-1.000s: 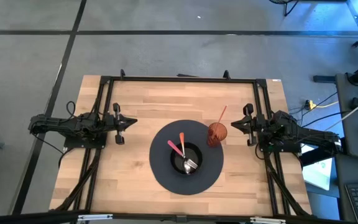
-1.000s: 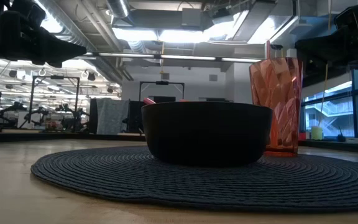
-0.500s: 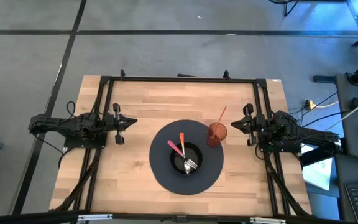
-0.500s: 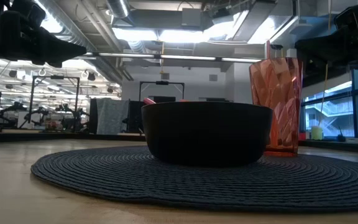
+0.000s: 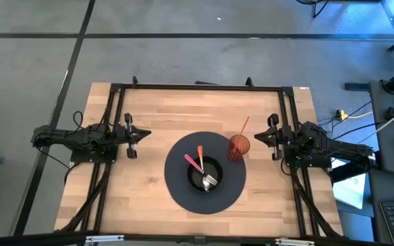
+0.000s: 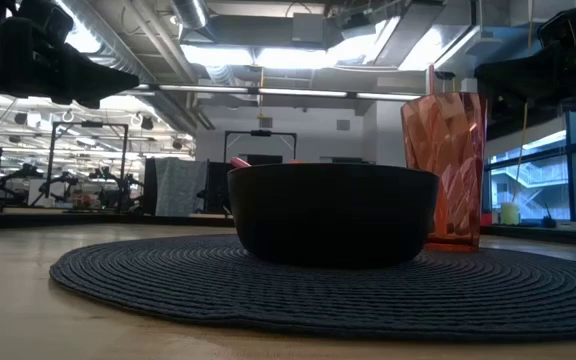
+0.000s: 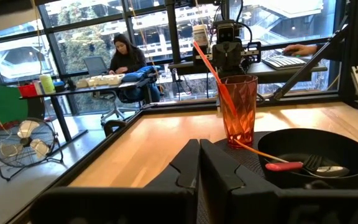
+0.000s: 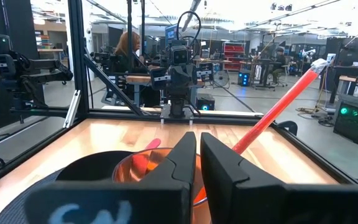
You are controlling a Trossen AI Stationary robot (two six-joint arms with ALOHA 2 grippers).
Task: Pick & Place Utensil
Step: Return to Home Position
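A black bowl (image 5: 207, 175) stands on a round dark placemat (image 5: 176, 184) at the table's middle. Two utensils lie in the bowl, one with a pink handle (image 5: 191, 162) and one with an orange handle (image 5: 200, 156). Their metal heads (image 7: 321, 165) rest on the bowl's bottom and their handles lean on its rim. An orange-red faceted cup (image 5: 238, 147) stands on the mat's far right edge, and a red straw (image 5: 244, 126) sticks up out of it, leaning on the rim. My left gripper (image 5: 142, 134) hovers shut to the left of the mat. My right gripper (image 5: 257, 137) hovers shut just right of the cup.
A black frame of rails (image 5: 197, 87) runs along the far edge and both sides of the wooden table (image 5: 149, 109). Bare wood lies between the mat and each arm, and at the far side. A person (image 7: 124, 56) sits at a desk beyond the table.
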